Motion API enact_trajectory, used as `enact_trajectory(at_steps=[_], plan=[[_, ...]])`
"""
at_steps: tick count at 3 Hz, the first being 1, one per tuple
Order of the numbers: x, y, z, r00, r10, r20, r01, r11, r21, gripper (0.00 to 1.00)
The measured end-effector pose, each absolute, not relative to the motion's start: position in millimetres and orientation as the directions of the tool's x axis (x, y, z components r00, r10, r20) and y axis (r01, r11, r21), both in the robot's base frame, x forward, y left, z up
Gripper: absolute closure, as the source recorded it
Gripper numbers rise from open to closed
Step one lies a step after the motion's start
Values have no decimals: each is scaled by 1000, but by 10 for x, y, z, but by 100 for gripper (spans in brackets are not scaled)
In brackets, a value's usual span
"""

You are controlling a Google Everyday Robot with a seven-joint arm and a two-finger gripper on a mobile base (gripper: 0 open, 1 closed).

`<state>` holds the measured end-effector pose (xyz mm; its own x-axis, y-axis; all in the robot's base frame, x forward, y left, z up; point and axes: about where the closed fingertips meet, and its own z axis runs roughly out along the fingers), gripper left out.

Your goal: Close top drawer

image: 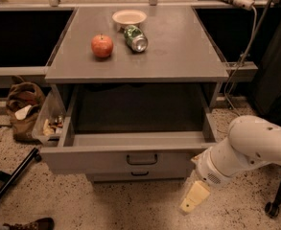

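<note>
Camera view: cabinet top (pixel 178 51), speckled floor (pixel 106 210); pincer (pixel 194 198) beside top drawer (pixel 97 160).

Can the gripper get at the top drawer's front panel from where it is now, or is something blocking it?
Probably yes. The gripper hangs low, just off the right end of the front panel of the top drawer, and nothing stands between them. It would have to rise a little.

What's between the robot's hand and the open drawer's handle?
Between the gripper, low by the top drawer's right front corner, and its handle: only bare grey drawer front and speckled floor, in the camera view.
</note>
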<state>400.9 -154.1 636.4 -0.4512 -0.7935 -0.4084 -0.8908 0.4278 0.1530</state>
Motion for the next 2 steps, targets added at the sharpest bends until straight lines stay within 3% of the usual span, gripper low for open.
enact_trajectory(at_steps=[1, 2], plan=[[4551, -1549, 6116, -461, -796, -392, -885, 442, 144, 0], [4551, -1549, 6116, -461, -796, -392, -885, 442, 144, 0]])
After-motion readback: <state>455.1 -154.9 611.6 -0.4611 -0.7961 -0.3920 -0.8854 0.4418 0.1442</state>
